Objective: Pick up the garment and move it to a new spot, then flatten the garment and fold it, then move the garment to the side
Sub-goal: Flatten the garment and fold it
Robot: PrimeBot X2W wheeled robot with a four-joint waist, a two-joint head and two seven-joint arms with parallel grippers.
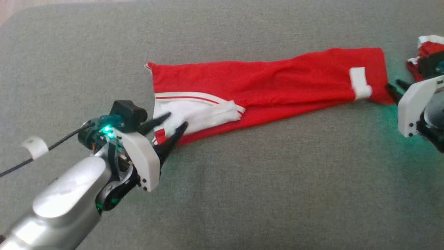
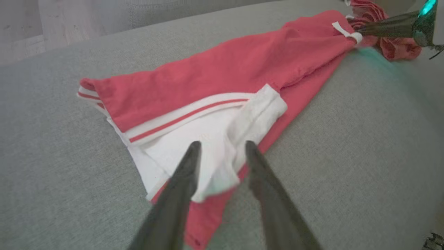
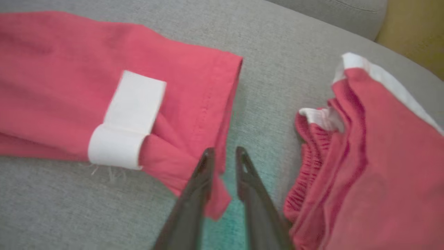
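At the lower left of the head view, a black cable (image 1: 20,163) with a white tag (image 1: 34,146) ran to the left arm. The left gripper (image 1: 177,121) pointed up and right at the near left end of the red garment (image 1: 277,80). Its fingers (image 2: 189,166) were spread wide, tips over the garment's white panel (image 1: 197,114), with nothing clamped between them. Whether the tips touched the cloth could not be told.

The garment lay flattened in a long band across the middle of the grey cushion (image 1: 242,191), its red-and-white striped edge at the left. Its red length ran right and slightly up the frame. Near its right end sat a white tab (image 1: 359,81), folded over the lower edge.

At the right edge of the frame, the right gripper (image 1: 397,88) pointed left at the garment's lower right corner. In the right wrist view its fingers (image 3: 194,201) were only narrowly parted, and the red corner lay at and under the left one. A grip on it could not be confirmed.

Further right, at the upper right, a second red garment (image 1: 428,47) with white trim lay bunched, apart from the first.
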